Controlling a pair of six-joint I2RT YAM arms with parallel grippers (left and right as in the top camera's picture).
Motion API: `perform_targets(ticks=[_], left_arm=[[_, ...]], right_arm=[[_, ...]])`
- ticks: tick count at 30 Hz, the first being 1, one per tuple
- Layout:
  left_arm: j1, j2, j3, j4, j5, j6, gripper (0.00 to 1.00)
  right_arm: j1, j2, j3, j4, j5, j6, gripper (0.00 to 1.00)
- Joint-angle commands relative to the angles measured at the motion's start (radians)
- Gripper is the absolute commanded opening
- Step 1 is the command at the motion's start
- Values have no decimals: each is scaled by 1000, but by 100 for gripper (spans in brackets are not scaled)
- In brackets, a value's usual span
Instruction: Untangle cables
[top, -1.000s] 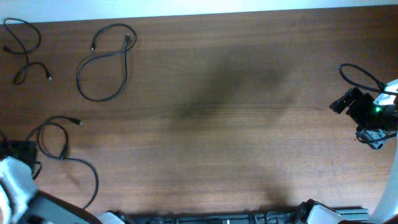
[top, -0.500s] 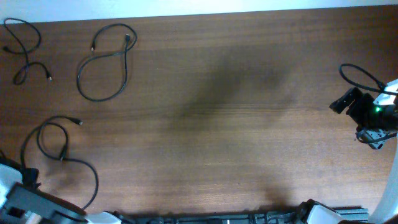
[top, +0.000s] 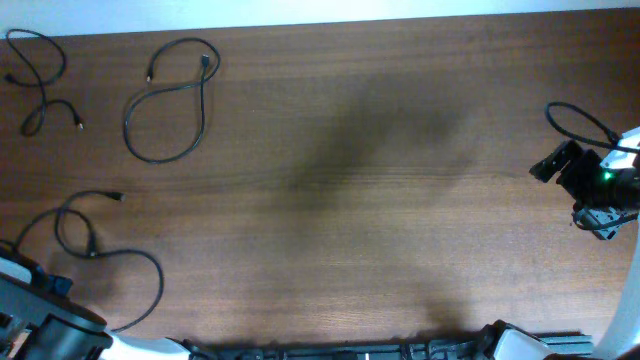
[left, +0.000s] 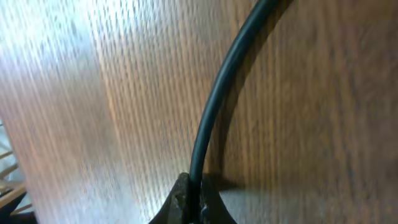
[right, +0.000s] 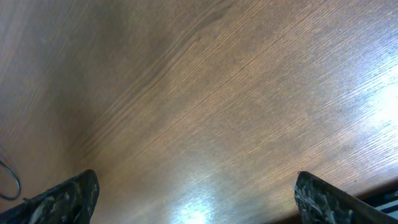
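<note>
The near cable (top: 160, 282) is lying in loose loops at the near-left corner of the table (top: 350, 200), and the left hand (left: 191, 204) is clamping its fingertips together on one stretch of it, low against the wood. Two more cables are resting well apart from it toward the far-left corner, a looped cable (top: 160, 160) and, beyond it, a crooked cable (top: 47, 97). The right hand (top: 548, 165) is hovering over the table's right side with its fingers standing wide apart.
</note>
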Motion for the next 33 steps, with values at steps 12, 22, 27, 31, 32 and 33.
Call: perform_targets(ticks=[12, 22, 27, 31, 32, 33], left_arm=[[6, 72, -36, 243, 585, -507, 0], [7, 16, -36, 138, 735, -481, 82], [4, -201, -36, 90, 798, -398, 82], [-55, -398, -36, 92, 996, -228, 86], [-81, -439, -36, 91, 998, -203, 91], [-121, -487, -36, 90, 998, -176, 99]], right_arm=[[-5, -2, 14, 0, 9, 7, 99], [-5, -2, 14, 0, 9, 7, 99], [-5, -2, 14, 0, 9, 7, 99], [-5, -2, 14, 0, 9, 7, 99], [-5, -2, 14, 0, 9, 7, 99], [-5, -2, 14, 0, 9, 7, 99]])
